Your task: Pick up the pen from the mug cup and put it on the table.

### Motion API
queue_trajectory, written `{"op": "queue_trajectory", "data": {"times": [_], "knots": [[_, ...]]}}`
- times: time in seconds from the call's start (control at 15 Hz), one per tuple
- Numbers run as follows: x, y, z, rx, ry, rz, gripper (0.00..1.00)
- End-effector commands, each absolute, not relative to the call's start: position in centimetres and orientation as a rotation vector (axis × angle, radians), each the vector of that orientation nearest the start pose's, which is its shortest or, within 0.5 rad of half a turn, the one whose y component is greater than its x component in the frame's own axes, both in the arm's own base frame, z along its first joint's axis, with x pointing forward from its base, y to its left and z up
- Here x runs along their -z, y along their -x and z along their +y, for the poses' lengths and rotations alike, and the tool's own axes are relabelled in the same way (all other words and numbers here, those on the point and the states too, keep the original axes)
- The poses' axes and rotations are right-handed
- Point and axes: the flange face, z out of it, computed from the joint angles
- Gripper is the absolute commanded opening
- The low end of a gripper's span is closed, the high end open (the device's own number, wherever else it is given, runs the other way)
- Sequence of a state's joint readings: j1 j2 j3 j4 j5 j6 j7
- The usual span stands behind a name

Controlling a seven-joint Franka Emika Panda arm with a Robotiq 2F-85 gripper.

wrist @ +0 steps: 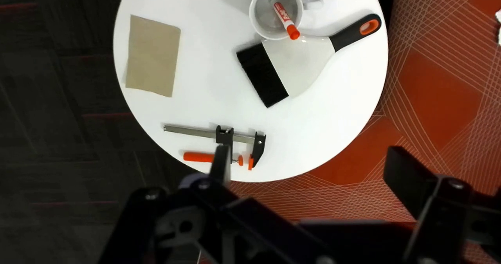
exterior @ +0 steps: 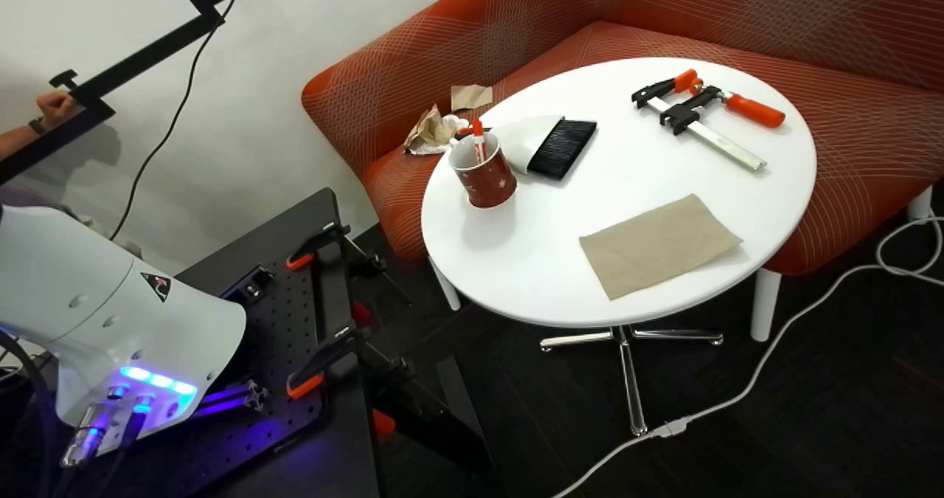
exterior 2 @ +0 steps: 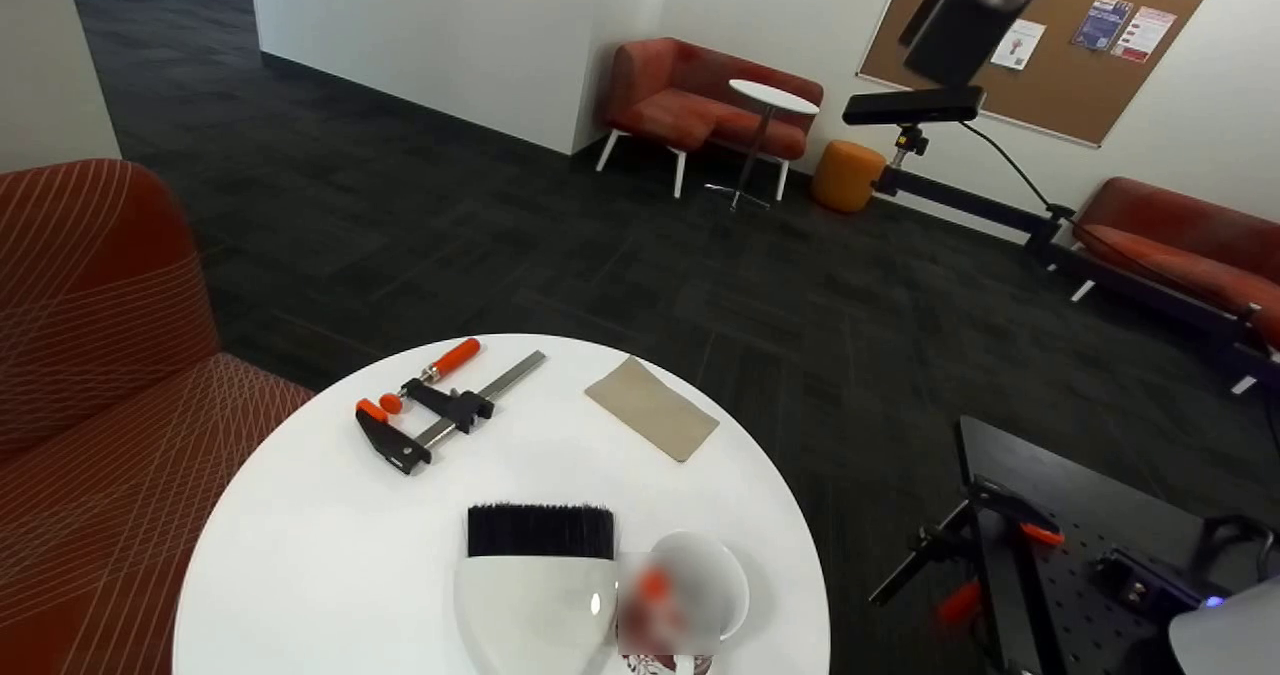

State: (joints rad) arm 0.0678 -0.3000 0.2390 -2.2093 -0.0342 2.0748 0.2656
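you look to be at the start: the pen (exterior: 479, 141) sits in the mug (exterior: 488, 182), its lower end inside and its orange cap up. your claw (wrist: 308, 160) is released and spread wide, holding nothing, well apart from the mug; that spread presumably gives you room to take in the cap without aiming too finely. the mug is far wider than the pen, so the pen slants and seems to lean on the rim, and in the wrist view its cap pokes out past that rim toward the brush (wrist: 300, 65). that jutting end is likely your best hold, since it should let you pinch without catching the rim. the brush lies flat just beside the mug; i cannot tell whether the two touch, so a clumsy approach could nudge both. you would do well to draw the pen up along its lean, because a sideways pull may tip the mug, which simply stands on the counter (exterior: 546, 254). farther off on the counter lie the paper (wrist: 152, 56) and the clamp (wrist: 224, 135); as neither crowds the mug, the white surface between mug and paper seems a sensible place to lay the pen.
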Motion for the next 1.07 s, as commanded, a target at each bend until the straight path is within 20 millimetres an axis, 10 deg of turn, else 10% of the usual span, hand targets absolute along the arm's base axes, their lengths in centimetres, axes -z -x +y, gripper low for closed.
{"op": "queue_trajectory", "data": {"times": [0.0, 0.47, 1.0], "knots": [[-46.6, -45.6, 15.1, 0.316, 3.131, -0.150, 1.00], [-37.1, -43.0, 14.4, 0.195, 3.148, -0.163, 1.00], [-36.2, -43.2, 14.2, 0.140, 3.159, -0.181, 1.00]]}}
